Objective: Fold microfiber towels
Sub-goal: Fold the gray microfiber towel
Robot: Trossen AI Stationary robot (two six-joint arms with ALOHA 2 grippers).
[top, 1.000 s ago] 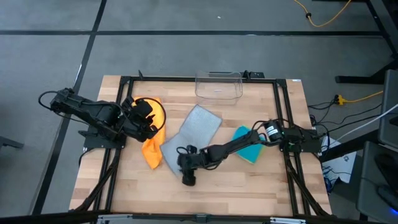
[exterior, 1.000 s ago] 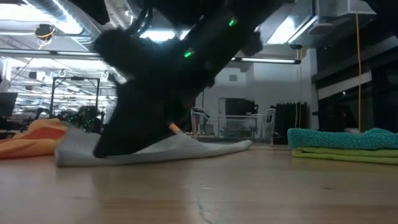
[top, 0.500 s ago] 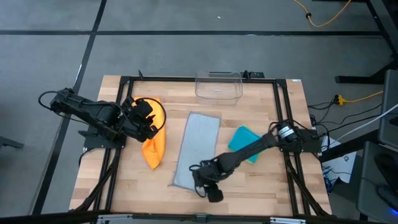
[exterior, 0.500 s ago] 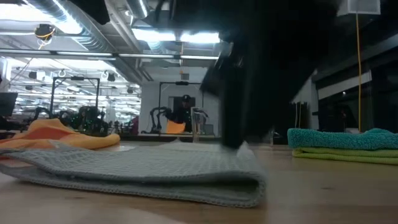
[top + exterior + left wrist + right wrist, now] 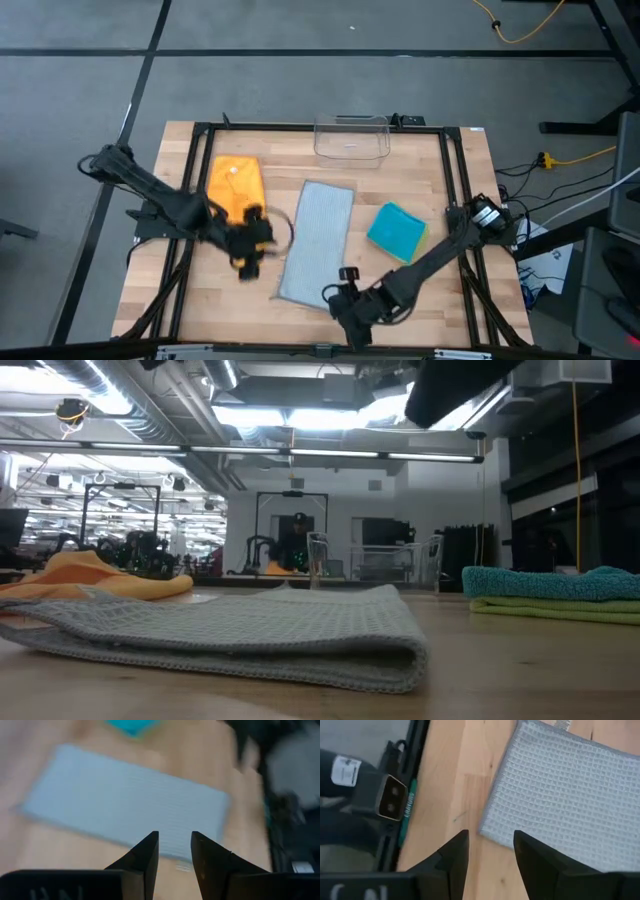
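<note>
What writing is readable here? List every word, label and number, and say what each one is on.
Nothing can be quoted; no text reads clearly.
White sticker on a dark part: print too small to read.
Teal strip on the grey block: lettering too blurred to read.
Pale letters on the body of the left claw: cut off at the picture's edge.

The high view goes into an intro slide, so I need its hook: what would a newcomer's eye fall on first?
Probably the light grey towel, a long folded strip lying flat at mid-table, with both grippers beside its near end: the left gripper open at its left, the right gripper open off its near corner. Next, the orange towel at the left and the teal towel at the right.
</note>
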